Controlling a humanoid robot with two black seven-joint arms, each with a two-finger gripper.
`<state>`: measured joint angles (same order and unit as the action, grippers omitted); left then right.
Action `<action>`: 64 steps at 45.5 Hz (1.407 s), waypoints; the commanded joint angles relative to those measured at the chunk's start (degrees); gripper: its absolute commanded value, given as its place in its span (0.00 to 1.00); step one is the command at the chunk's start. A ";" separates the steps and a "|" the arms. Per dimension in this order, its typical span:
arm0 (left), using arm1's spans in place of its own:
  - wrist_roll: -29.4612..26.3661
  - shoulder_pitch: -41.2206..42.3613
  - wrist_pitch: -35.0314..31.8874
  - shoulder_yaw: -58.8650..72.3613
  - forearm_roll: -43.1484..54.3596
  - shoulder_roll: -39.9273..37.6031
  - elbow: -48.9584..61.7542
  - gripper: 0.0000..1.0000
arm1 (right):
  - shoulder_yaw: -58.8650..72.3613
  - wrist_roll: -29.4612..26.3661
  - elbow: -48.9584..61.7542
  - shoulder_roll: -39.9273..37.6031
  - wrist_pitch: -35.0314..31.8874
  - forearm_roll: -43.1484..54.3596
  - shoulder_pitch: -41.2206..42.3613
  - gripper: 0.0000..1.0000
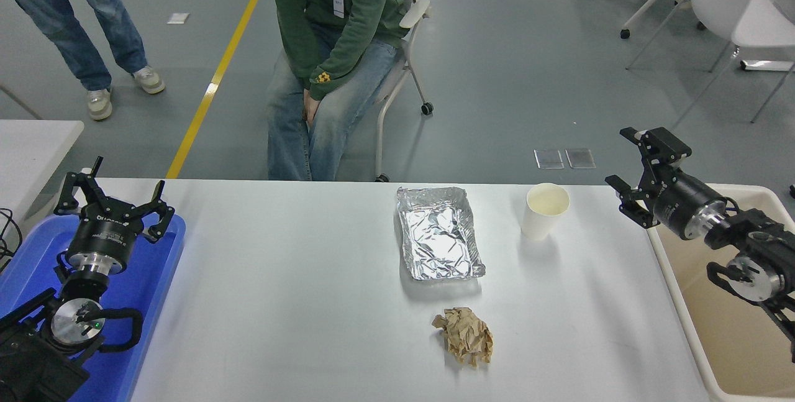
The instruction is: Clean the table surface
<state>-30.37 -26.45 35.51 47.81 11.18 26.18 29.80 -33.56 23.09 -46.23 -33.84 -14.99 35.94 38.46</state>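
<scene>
The table surface [298, 302] fills the near and middle of the view, its near edge cut off by the frame; the whole left half of it lies bare and wide. Nearest of the things on it is a crumpled brown paper ball [464, 343], right of centre, with open white all round it; just beyond it, apart, lies a foil tray [440, 240], its long side running near to far and its far end close to the table's far edge; to the right of that stands a white paper cup [543, 210], upright, with a clear gap between the two. At the left edge a blue tray [149, 302] butts against the table, and the left gripper [115, 202] is parked above it, fingers spread and holding nothing; at the right edge sits a beige bin [683, 302], and the right gripper [640, 169] hangs over the table's far right corner, right of the cup and not touching it, fingers apart and empty; beyond the far edge a person in a green sweatshirt [335, 23] sits on a chair.
</scene>
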 commanded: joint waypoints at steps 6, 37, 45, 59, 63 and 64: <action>-0.04 0.00 0.00 0.00 -0.02 0.01 0.00 1.00 | 12.19 -0.15 -4.30 -2.02 0.05 12.40 6.53 1.00; 0.05 0.00 0.00 0.00 -0.02 0.01 0.00 1.00 | 36.55 -13.50 -0.26 1.58 -1.36 15.57 21.83 1.00; 0.05 0.00 0.00 0.00 -0.02 0.01 0.00 1.00 | 36.11 -17.55 1.58 3.78 -2.15 14.43 22.97 1.00; 0.05 0.00 0.00 0.00 -0.02 0.01 0.00 1.00 | 35.58 -22.56 8.09 9.23 -2.33 12.50 23.50 1.00; 0.05 0.00 0.09 0.00 -0.02 0.01 0.00 1.00 | 35.58 -24.32 8.26 9.49 -2.50 10.56 24.03 1.00; 0.05 0.00 0.09 0.00 -0.02 0.01 0.00 1.00 | 35.58 -24.67 8.26 9.58 -2.50 10.21 24.03 1.00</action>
<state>-30.32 -26.46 35.53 47.81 11.16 26.19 29.80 2.00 2.93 -40.73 -26.68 -17.13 49.23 61.61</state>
